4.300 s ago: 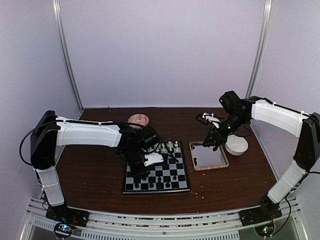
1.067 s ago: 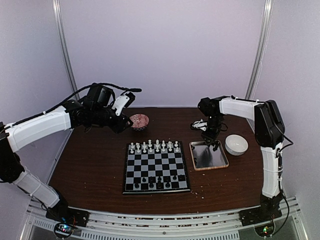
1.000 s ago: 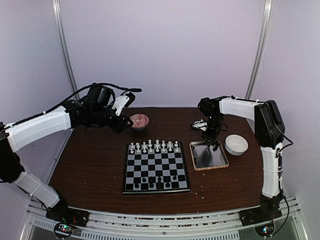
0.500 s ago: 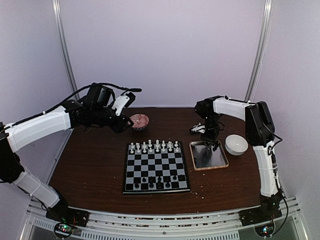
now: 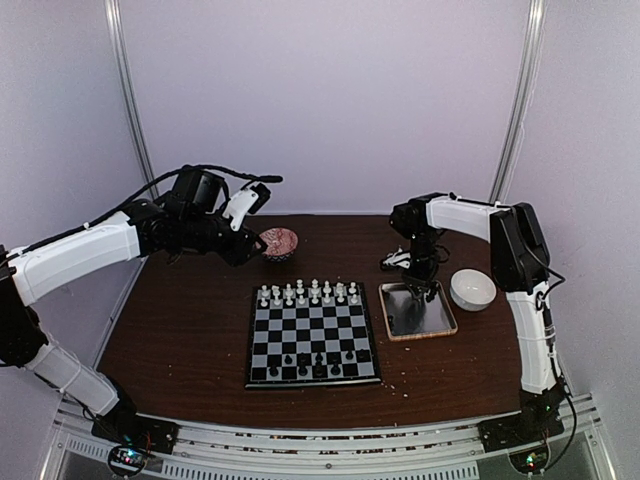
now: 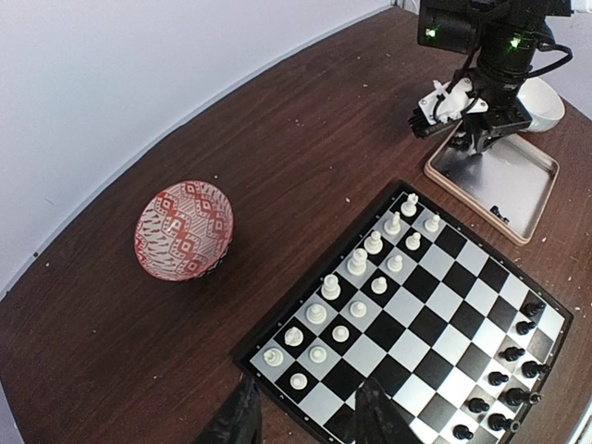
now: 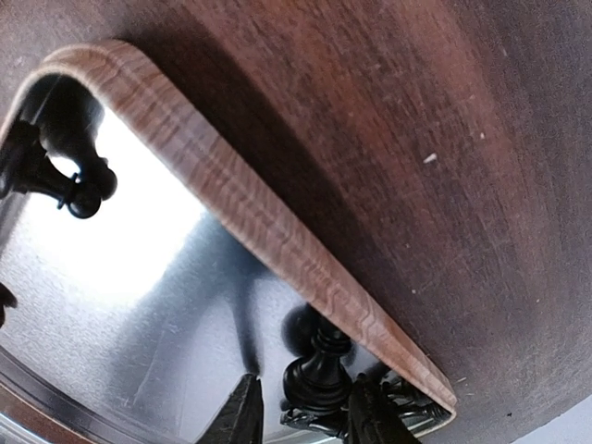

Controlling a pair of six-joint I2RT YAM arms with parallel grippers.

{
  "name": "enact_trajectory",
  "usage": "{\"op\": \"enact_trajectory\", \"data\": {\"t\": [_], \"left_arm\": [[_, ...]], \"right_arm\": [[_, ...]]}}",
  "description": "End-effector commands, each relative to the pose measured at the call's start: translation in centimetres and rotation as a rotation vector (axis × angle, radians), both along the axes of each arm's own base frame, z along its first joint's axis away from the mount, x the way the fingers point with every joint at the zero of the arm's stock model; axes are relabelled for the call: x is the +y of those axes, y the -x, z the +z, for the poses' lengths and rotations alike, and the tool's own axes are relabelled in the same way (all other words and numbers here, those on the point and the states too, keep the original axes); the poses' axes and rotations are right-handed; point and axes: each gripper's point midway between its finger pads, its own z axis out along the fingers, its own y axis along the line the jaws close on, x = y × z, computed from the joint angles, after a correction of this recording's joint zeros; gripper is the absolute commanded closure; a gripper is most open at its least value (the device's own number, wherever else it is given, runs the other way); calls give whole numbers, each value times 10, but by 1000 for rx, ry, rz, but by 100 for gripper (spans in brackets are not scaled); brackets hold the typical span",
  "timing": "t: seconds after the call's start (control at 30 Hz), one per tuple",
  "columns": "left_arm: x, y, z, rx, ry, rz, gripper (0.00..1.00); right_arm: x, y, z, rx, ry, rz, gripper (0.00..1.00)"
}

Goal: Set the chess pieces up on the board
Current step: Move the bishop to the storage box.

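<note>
The board (image 5: 313,335) lies flat mid-table (image 5: 180,340). White pieces (image 5: 308,292) fill its two far rows. Black pieces (image 5: 304,370) stand in the two near rows, with gaps.

Just right of the board you have the wooden-rimmed tray (image 5: 418,339). In the right wrist view, one black piece (image 7: 316,365) stands upright in a tray corner, close against the rim. A second black piece (image 7: 51,171) lies on its side further along the same rim.

Your right gripper (image 7: 305,416) is down at the tray's far right corner, with one finger on either side of the upright piece. The jaws are parted. A sliver of tray shows between one finger and the piece, so you have no grip on it.

Your left gripper (image 6: 310,425) is raised over the far left of the table, close to the patterned red bowl (image 5: 278,242). Its jaws are apart and hold nothing. The white bowl (image 5: 472,289) sits just right of the tray's far end.

Against four seconds ago:
- The left gripper was low over the near left of the board. It has since lifted off and drawn back, so you can now see both white rows.
- The right arm reached in from the right, with its gripper above the tray's far edge. It has since folded upward and lowered the gripper into the corner.

Against half a second ago, nothing has visibly moved.
</note>
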Motion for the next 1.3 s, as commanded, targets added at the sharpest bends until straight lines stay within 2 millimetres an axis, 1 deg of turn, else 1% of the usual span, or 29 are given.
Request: {"op": "enact_trajectory", "data": {"t": [0.0,0.3,0.47,0.67,0.83,1.07,1.17,1.27], "left_arm": [[-7,1,16,-23,54,-17,65],[-9,6,28,-26,90,-32,65],[-8,10,33,-28,99,-42,64],[-6,15,46,-46,123,-47,65],[-3,18,53,-62,130,-45,64],[-3,20,57,-66,138,-49,64],[-1,20,58,-71,136,-42,64],[0,19,58,-73,134,-37,64]], "right_arm": [[6,-6,11,-29,-12,-26,66],[14,-10,10,-35,-3,-62,67],[13,-9,9,-21,22,-64,69],[13,-4,7,-4,48,-66,69],[13,-2,5,-12,76,-51,70],[17,-13,6,-70,87,-70,70],[16,-13,2,-71,121,-54,70],[18,-13,2,-81,141,-35,74]]}}
